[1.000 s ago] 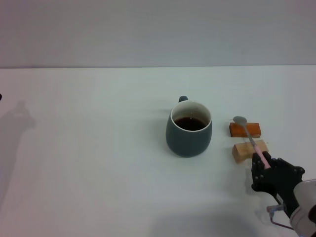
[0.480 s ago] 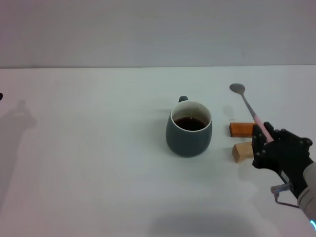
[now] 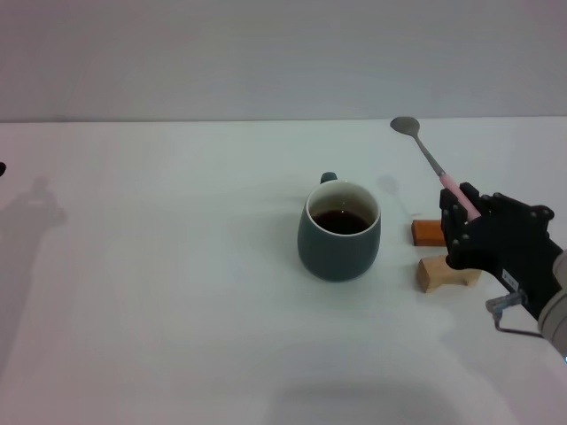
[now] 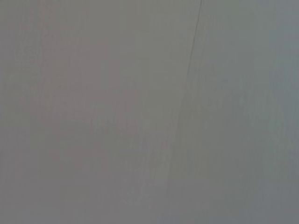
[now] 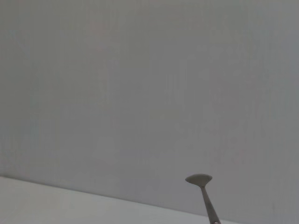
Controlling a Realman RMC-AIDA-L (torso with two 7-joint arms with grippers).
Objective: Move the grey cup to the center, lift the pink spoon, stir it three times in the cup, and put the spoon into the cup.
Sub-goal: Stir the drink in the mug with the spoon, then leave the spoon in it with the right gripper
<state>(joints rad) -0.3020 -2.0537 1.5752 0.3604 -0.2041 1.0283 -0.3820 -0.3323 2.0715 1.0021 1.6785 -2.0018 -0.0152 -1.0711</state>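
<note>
Head view, right end effector [image 3: 462, 215] clamped on pink spoon [image 3: 431, 165] handle, bowl angled up, right of grey cup [image 3: 339, 232]

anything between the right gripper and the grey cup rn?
Yes, two blocks. In the head view the table isn't bare between the grey cup and the right gripper, which holds the pink spoon up. The orange block and wooden block sit in between.

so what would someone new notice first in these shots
Likely the pink spoon, held up off the table by its pink handle in the right gripper, bowl end raised. Next, the grey cup with dark liquid, mid-table, left of the orange block and wooden block.
</note>
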